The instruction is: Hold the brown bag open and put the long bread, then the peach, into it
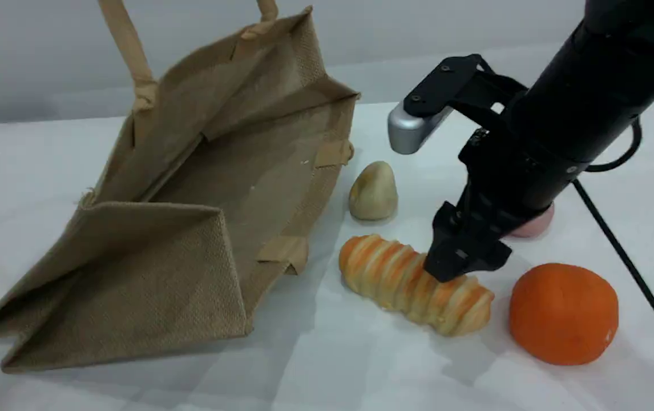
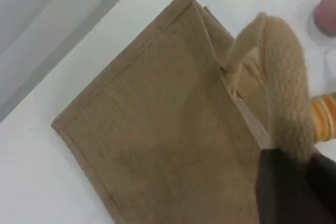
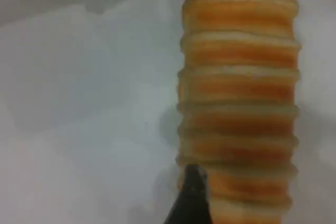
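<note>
The right tool (image 1: 459, 268), jaws spread wide and gripping nothing, straddles the long bread (image 1: 412, 285) lying directly beneath it on the surface (image 1: 361, 365), placed to close across the loaf. Behind the tool sits the peach (image 1: 535, 225), mostly hidden. Beyond, to its left, the left tool (image 2: 294, 182), clenched on a handle (image 2: 283, 77), lifts the brown bag (image 1: 201, 200) so its mouth gapes toward the bread.

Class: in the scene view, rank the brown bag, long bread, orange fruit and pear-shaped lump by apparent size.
1. Brown bag
2. Long bread
3. Orange fruit, nearer the camera, so unsure against the bread
4. Pear-shaped lump
</note>
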`<state>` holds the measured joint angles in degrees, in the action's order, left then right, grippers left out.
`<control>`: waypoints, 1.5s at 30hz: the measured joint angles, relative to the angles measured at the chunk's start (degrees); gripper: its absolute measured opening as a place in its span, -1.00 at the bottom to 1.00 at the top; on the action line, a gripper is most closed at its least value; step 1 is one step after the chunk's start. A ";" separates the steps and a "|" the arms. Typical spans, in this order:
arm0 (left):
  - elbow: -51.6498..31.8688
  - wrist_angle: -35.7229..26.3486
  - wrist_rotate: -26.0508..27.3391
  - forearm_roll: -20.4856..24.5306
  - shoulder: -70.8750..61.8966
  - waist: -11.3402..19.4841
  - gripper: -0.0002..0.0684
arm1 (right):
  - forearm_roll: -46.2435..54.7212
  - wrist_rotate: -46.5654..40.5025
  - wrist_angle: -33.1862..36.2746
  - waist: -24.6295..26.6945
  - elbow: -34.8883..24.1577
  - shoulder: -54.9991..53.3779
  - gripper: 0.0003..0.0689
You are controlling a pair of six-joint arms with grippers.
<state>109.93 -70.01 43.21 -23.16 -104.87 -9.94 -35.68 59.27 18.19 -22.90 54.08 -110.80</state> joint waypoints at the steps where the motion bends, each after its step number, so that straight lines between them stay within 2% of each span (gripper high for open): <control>1: 0.00 0.00 0.00 0.00 0.00 0.00 -0.74 | -0.55 0.00 0.26 0.00 0.46 -0.66 0.66; 21: -0.05 0.05 0.00 0.00 0.00 0.00 -0.74 | -4.18 2.98 -0.38 0.00 0.77 -6.39 0.66; 24: -0.05 0.05 0.00 0.00 0.00 0.00 -0.74 | -4.18 2.98 -0.55 0.00 0.77 -6.46 0.61; 29: -0.05 0.05 0.00 0.00 0.00 0.00 -0.74 | -5.03 2.98 -0.55 0.00 0.77 -6.46 0.41; 41: -0.05 0.05 -0.18 0.00 0.00 0.00 -0.74 | -5.26 2.98 1.88 0.00 0.77 -6.46 -0.33; 45: -0.05 0.05 -0.22 0.00 0.00 0.00 -0.74 | -5.58 2.98 2.25 0.00 0.77 -6.46 -0.50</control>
<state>109.88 -69.95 43.00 -23.16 -104.87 -9.94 -41.26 62.25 20.44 -22.90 54.86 -117.26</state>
